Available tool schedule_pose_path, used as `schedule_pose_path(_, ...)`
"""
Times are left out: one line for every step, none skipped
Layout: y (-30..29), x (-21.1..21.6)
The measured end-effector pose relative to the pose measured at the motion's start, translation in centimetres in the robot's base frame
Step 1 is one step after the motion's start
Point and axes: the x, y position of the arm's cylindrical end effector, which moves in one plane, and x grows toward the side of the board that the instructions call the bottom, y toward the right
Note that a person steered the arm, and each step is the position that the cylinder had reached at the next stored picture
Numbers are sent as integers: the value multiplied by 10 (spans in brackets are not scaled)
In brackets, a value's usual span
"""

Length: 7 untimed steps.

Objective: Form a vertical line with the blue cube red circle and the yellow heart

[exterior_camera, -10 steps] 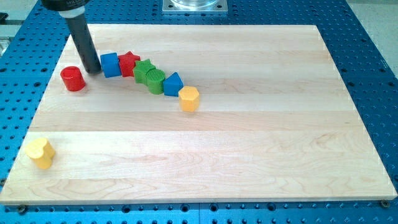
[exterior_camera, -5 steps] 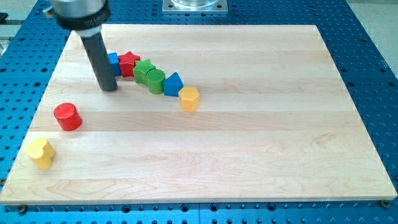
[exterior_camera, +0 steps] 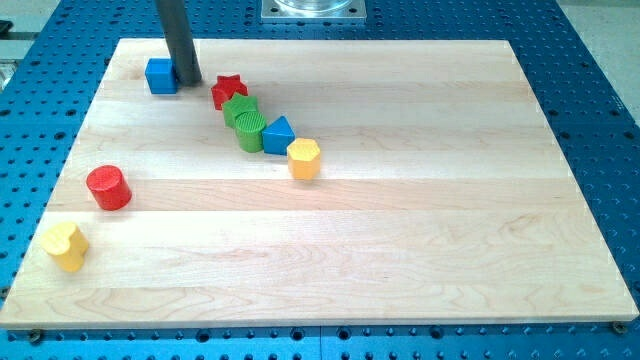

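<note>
Tip: my tip (exterior_camera: pixel 188 82) sits near the board's top-left corner, touching or just beside the right face of the blue cube (exterior_camera: pixel 160 76). Judged a pushing stance, driving the cube toward the left edge.
Jaws: none on this rig; a plain rod, so nothing to spread or pinch.
Blue cube: near the top edge, left end.
Red circle (exterior_camera: pixel 108 188): close to the left edge, well below the cube.
Yellow heart (exterior_camera: pixel 65 246): bottom-left corner, just below and left of the red circle.
Line status: the three run down the left side, but slanted; the cube lies furthest right. Judged not yet vertical.
Bystanders: red star (exterior_camera: pixel 229 91), green block (exterior_camera: pixel 238 110), green ridged cylinder (exterior_camera: pixel 251 131), blue triangle (exterior_camera: pixel 279 134), yellow hexagon (exterior_camera: pixel 304 158) form a touching diagonal chain, right of my tip and apart from it. Presumably left out of the line on purpose.
Surface: pale wooden board (exterior_camera: pixel 420 200), planked grain.
Room: blue perforated table (exterior_camera: pixel 600 120) all round; metal mount (exterior_camera: pixel 314 10) at the top edge.
</note>
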Motion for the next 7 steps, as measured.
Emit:
schedule_pose_path(-9,-16)
schedule_pose_path(-23,-17)
schedule_pose_path(-23,-17)
schedule_pose_path(-19,-17)
schedule_pose_path(-19,-17)
schedule_pose_path(-19,-19)
schedule_pose_path(-19,-20)
